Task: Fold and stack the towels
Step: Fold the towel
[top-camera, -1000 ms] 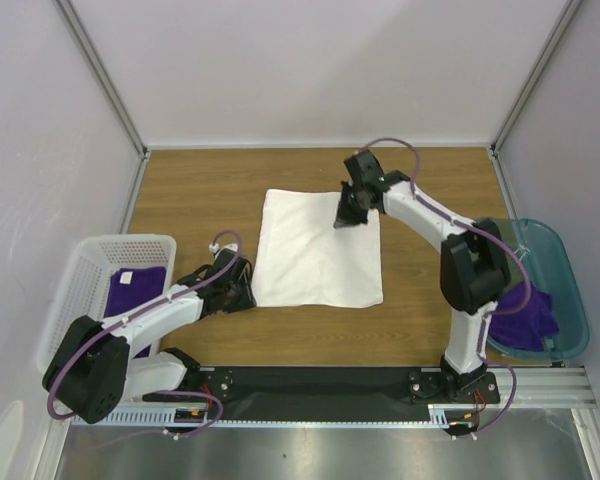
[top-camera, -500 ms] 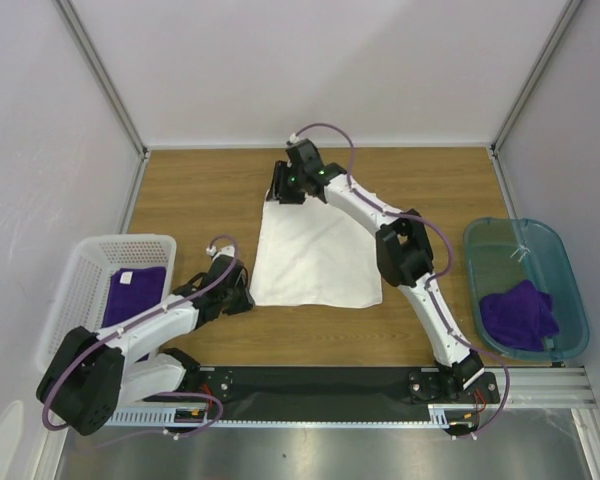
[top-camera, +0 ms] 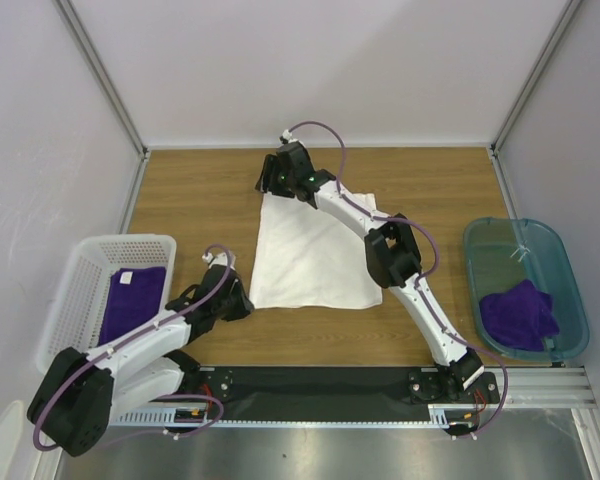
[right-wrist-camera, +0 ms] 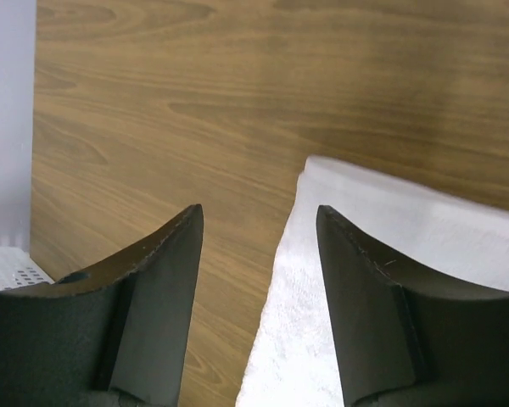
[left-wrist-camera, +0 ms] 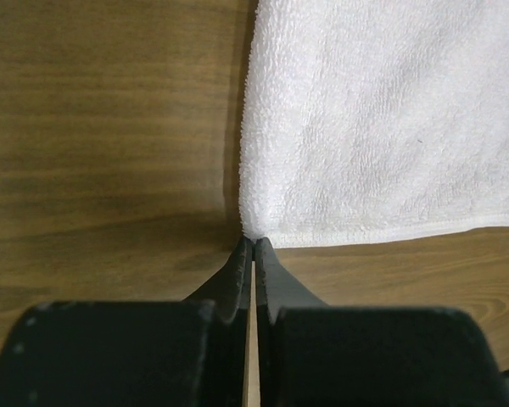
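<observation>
My left pincer (left-wrist-camera: 253,242) is clenched at the seven-o'clock corner of the white towel (top-camera: 315,255), spread mid-table (top-camera: 190,205) (whether cloth is nipped I cannot tell); my right pincer (top-camera: 269,184), released, hovers over its eleven-o'clock corner.

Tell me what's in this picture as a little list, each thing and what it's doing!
white towel: lying flat in the middle of the wooden table
left gripper: shut, tips at the white towel's near left corner; cannot tell if cloth is pinched
right gripper: open, over the white towel's far left corner
white basket: on the left, holds a folded purple towel
teal bin: on the right, holds a crumpled purple towel
</observation>
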You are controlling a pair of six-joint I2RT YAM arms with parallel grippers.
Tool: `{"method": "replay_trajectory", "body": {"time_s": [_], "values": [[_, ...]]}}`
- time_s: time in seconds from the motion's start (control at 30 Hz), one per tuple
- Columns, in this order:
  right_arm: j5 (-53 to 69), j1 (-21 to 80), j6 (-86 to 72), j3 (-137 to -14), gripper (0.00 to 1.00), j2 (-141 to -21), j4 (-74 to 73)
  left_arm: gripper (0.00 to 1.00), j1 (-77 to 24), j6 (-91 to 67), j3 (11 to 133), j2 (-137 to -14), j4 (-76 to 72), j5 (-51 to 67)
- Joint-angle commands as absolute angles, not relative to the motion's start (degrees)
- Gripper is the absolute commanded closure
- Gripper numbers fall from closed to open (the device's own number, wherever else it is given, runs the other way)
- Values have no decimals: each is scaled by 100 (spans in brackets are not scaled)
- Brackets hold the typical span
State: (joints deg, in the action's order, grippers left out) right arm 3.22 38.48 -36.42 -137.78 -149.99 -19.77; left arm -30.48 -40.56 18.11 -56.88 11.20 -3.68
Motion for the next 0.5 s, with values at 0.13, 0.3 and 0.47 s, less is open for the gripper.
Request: {"method": "replay_trajectory", "body": {"time_s": [0.13, 0.3, 0.47], "values": [[-246, 4060, -3209, -14265, 39, -15223, -1907, 100, -3190, -4359, 1565, -5010, 1564, -70], [-606, 4359, -2839, -14256, 39, -15144, -2074, 100, -3629, -4675, 1293, -4571, 1617, -167], [-747, 4508, -2698, -14256, 39, -15178, -2109, 100, -4025, -4939, 1134, -4500, 1749, -325]]}}
